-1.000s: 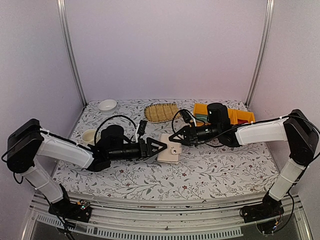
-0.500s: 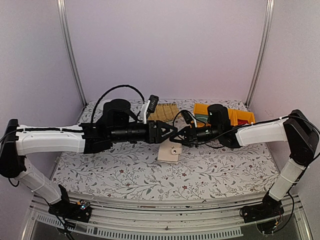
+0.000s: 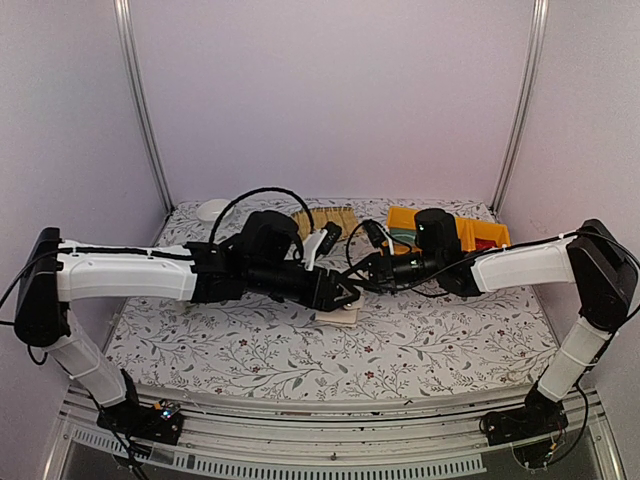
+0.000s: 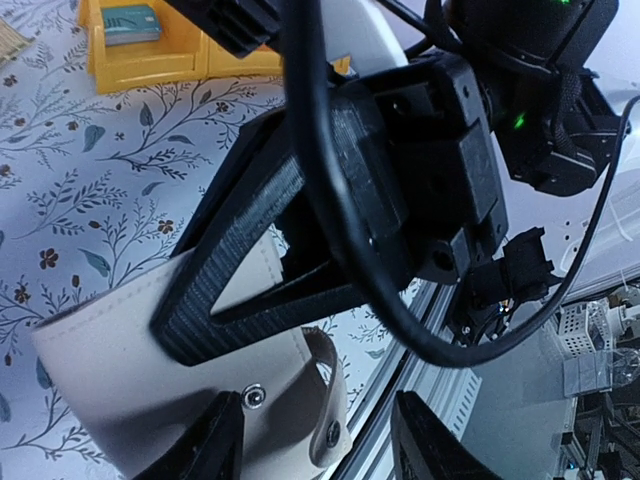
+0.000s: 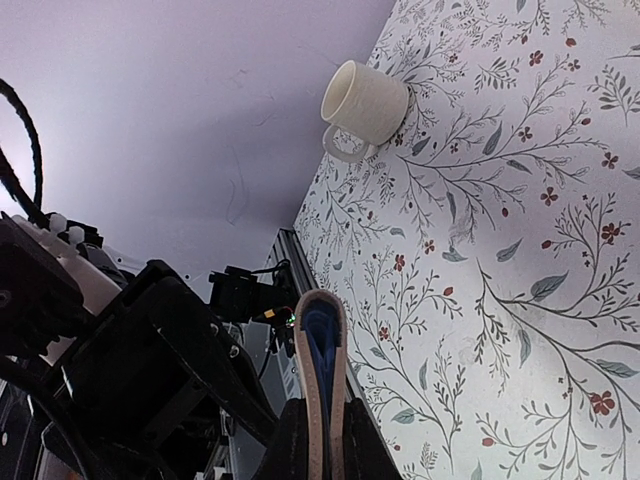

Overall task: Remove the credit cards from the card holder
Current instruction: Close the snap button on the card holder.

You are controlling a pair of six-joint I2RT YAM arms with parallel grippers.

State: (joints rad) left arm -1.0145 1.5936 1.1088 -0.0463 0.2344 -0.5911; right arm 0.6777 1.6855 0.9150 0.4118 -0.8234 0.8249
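Swung across and down with the left jaws, half open and narrowing, to straddle the snap flap (image 4: 322, 400) of the card holder (image 3: 340, 315). Gripped edge-on by the closed right jaws, blue credit card (image 5: 320, 340) inside. Probably set to unfold; no cards out yet.
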